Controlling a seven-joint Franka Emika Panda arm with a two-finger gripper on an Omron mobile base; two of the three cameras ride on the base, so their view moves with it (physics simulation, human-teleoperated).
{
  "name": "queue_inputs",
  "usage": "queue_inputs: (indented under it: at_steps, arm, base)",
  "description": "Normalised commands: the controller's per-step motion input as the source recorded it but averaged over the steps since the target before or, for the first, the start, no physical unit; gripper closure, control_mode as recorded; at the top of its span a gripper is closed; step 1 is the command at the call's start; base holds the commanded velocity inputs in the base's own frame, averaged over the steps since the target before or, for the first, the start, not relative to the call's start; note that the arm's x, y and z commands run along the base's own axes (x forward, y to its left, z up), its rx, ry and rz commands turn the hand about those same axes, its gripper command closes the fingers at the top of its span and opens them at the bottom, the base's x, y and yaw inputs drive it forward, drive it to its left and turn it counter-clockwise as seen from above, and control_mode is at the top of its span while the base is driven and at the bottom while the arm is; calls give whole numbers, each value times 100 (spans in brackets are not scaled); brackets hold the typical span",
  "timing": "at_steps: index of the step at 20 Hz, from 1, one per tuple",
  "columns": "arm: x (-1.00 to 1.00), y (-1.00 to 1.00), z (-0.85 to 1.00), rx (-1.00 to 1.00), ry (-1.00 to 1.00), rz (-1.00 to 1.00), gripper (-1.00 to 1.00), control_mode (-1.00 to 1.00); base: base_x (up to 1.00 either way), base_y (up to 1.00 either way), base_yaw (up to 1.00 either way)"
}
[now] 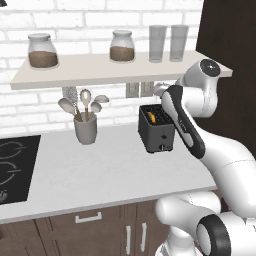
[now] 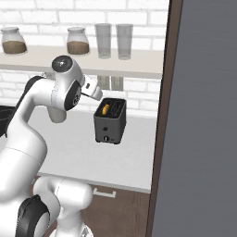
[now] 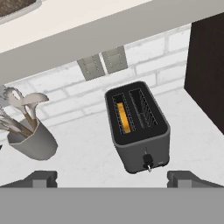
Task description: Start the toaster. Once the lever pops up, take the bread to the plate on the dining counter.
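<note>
The toaster [image 1: 156,128] stood on the white tabletop [image 1: 100,172], near the brick wall and below a shelf [image 1: 100,70], with a dark cabinet side to its right. In the hand view the toaster [image 3: 138,127] sat in the middle of the picture, seen from above and in front, with two slots on top and a small dark knob low on its front face. The bread [image 3: 124,118] stood on edge in the left slot, an orange-yellow strip sunk below the slot's rim; the right slot looked bare. In the right base view the bread [image 2: 106,109] showed as a yellow spot in the toaster's [image 2: 110,121] top.

The gripper [image 3: 113,178] was spread wide, its two dark fingertips far apart at the bottom of the hand view, holding nothing and apart from the toaster's front.

A grey cup [image 1: 85,130] of utensils stood on the tabletop left of the toaster, well apart from it. Two jars [image 1: 42,50] and two glasses [image 1: 157,43] stood on the shelf. A black hob [image 1: 12,167] lay at the tabletop's left end.
</note>
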Motion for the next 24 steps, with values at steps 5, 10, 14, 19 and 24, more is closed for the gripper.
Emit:
queue_inputs:
  at_steps: [5, 10, 14, 19, 24]
  arm:
    - [0, 0, 0, 0, 0, 0, -100, -100]
    - [0, 0, 0, 0, 0, 0, -100, -100]
    - [0, 0, 0, 0, 0, 0, -100, -100]
    - [0, 0, 0, 0, 0, 0, -100, -100]
    - [0, 0, 0, 0, 0, 0, -100, -100]
  base:
    - [0, 0, 0]
    - [0, 0, 0]
    - [0, 0, 0]
    - [0, 0, 0]
    - [0, 0, 0]
